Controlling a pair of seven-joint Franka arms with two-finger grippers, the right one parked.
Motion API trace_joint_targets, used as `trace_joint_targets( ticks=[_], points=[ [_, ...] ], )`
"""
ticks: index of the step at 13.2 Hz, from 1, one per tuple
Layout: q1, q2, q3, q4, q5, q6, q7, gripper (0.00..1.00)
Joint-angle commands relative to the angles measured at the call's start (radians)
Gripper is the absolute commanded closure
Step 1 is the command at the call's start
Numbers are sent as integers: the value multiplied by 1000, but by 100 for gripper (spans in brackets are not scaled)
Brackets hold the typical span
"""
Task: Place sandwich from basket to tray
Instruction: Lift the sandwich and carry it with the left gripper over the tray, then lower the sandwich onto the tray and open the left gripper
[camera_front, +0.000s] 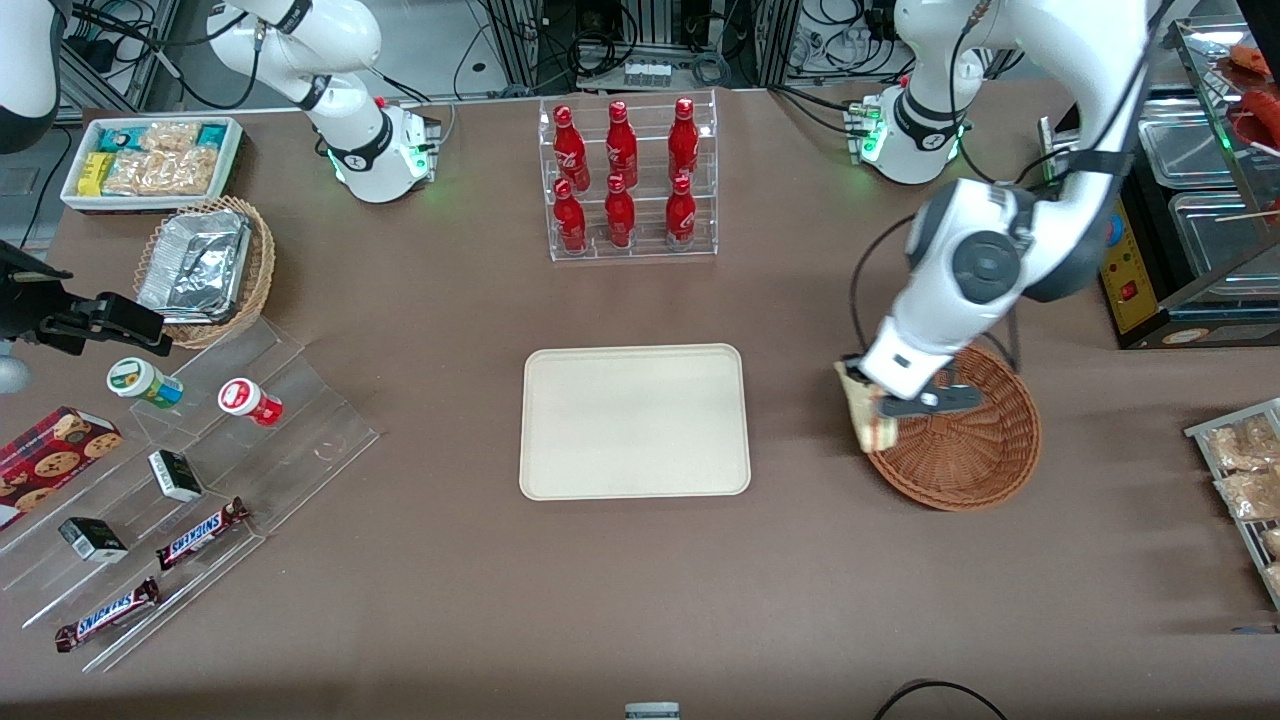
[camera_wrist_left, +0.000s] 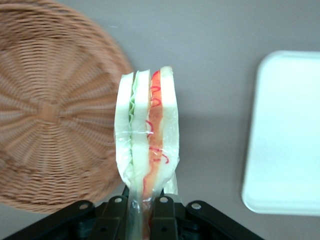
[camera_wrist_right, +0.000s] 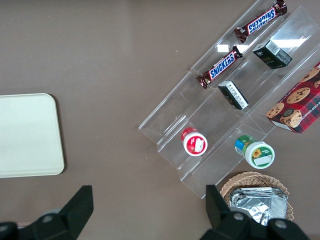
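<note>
Over the basket's (camera_front: 975, 460) rim, on the side facing the tray (camera_front: 634, 420), the sandwich (camera_front: 866, 410) hangs in the air, pinched by the hand (camera_front: 885, 405) of the left arm. From the wrist camera you can see it pretty clearly: the two fingers (camera_wrist_left: 116, 212) are closed down tight on the narrow end of the clear wrap, and the wedge sticks out away from them with its white bread slices, green layer and red layer edge-on. So the sandwich is lifted, not resting on the wicker or on the table (camera_front: 640, 600).

That basket is the round reddish-brown woven one, and no other item shows inside it in either view. The tray sits near the basket, toward the parked arm's end of the table, flat, cream-coloured and with nothing on it.

Farther from the front camera than the tray there's a clear rack with six red cola bottles (camera_front: 625, 175). Way off toward the parked arm's end of the table: clear stepped shelves with Snickers bars (camera_front: 203, 532), small cups and dark little boxes, a pale wicker basket with crumpled foil (camera_front: 205, 268), and a white bin of snack packets (camera_front: 152, 162).
</note>
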Motion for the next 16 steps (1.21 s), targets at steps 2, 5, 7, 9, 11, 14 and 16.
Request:
trace_joint_targets(
  ticks=[2, 5, 7, 9, 11, 14, 16],
  points=[
    [6, 107, -103, 123, 49, -20, -16, 100],
    [-91, 218, -117, 237, 130, -23, -143, 100],
    [-158, 317, -116, 338, 210, -35, -265, 100],
    [-207, 412, -116, 457, 255, -84, -310, 100],
    [-246, 492, -114, 553, 258, -110, -307, 100],
    [-263, 552, -114, 575, 255, -114, -277, 100],
    [-269, 572, -113, 581, 256, -117, -260, 100]
  ],
)
